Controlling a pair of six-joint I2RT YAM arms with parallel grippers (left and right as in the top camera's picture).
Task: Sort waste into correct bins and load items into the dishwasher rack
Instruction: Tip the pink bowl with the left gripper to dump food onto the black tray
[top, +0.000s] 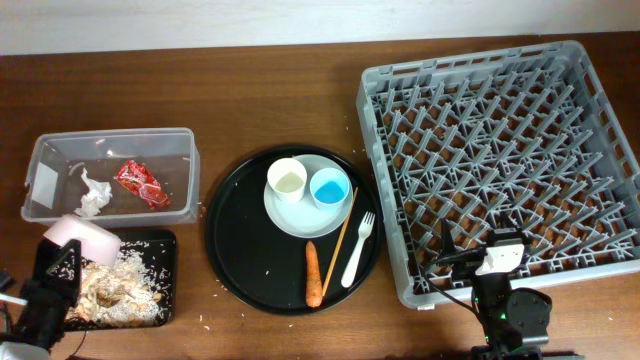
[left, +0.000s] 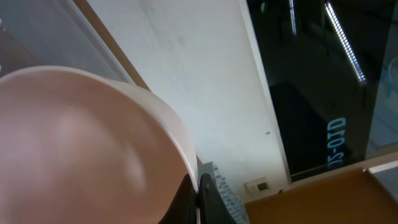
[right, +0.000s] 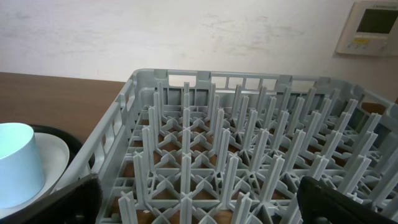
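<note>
The left gripper (top: 60, 268) is closed on the rim of the pinkish-white bowl (top: 85, 238); the bowl is held tilted, mouth down toward the flat black tray (top: 160, 245), an attitude that suits tipping out food residue; the left wrist view shows the bowl's inside. The flat black tray holds a heap of rice-like scraps (top: 115, 285), so it appears to serve as the food-waste bin; a few grains lie on the table beside it. Behind it, the clear tub (top: 190, 170) contains the crumpled white tissue (top: 92, 195) and the red wrapper (top: 140, 183), apparently dry waste. On the round black tray (top: 245, 240), the plate (top: 300, 215) carries the white cup (top: 286, 180) and the light blue cup (top: 329, 187), both upright; the wooden stick (top: 340, 240), the white fork (top: 358, 250) and the carrot (top: 313, 272) lie beside it. The dishwasher rack (top: 500, 140) holds nothing. The right gripper (top: 452, 258) sits at the rack's near edge, jaws fully apart, holding nothing; this reads as a waiting posture.
</note>
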